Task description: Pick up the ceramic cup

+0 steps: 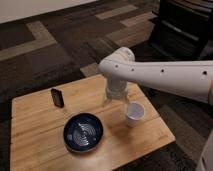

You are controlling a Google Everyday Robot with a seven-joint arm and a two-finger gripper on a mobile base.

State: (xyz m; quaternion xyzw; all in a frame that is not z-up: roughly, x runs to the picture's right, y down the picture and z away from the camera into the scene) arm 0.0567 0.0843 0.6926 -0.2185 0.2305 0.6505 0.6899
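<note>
The ceramic cup (134,114) is small, plain white and upright on the right part of the wooden table (35,120). My white arm reaches in from the right and bends down over the table's back right. The gripper (116,100) hangs at its end, just left of and behind the cup, close to its rim. The wide dark blue bowl (83,132) sits at the table's front middle, left of the cup.
A small dark upright object (58,97) stands at the table's back left. A dark cabinet (184,27) stands on the patterned carpet at the far right. The table's right edge lies just past the cup.
</note>
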